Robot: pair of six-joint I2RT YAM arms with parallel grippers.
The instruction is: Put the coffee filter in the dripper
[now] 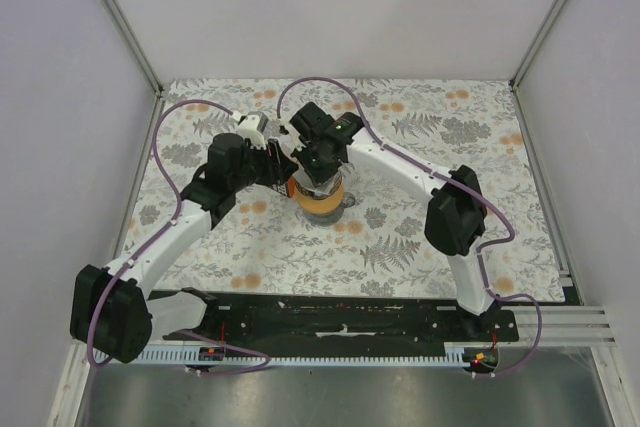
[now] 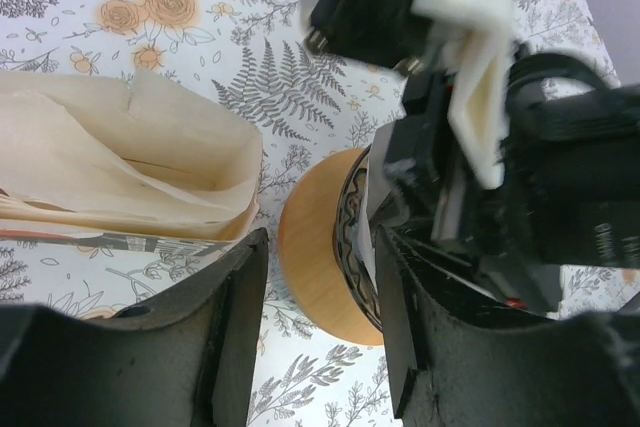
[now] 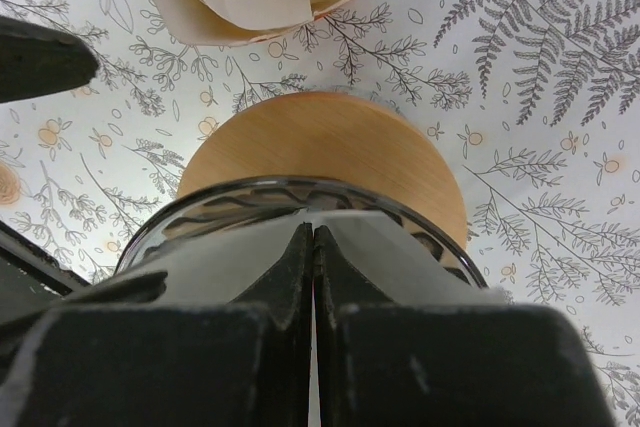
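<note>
- As the two arms met over the middle of the flowered tablecloth (image 1: 430, 247), the task looked nearly done but not finished
- The dripper (image 3: 330, 142) stood upright on its tan round collar, near the stack of cream filter papers (image 2: 130, 157) but apart from it
- The right gripper (image 3: 313, 232) was completely closed, finger against finger, and its tips were inside the mouth of the dripper, below the dark ribbed rim
- Inside that rim, on both sides of the fingers, a pale sheet was visible; I judged this to be the coffee filter (image 3: 378, 230), so it was in the cone, at least partly
- Whether a fold of the paper was caught between the closed fingers, I could not tell; only a very thin light line was seen between them
- The left gripper (image 2: 320, 247) was about half open; its two fingers stood well above the table, close to the dripper, and it was not clear whether they touched it
- What was left, in my judgement: to check that the paper sat evenly against the ribbed wall, to let go of it if it was held, and to lift both arms away without pulling the filter out or pushing the dripper over
</note>
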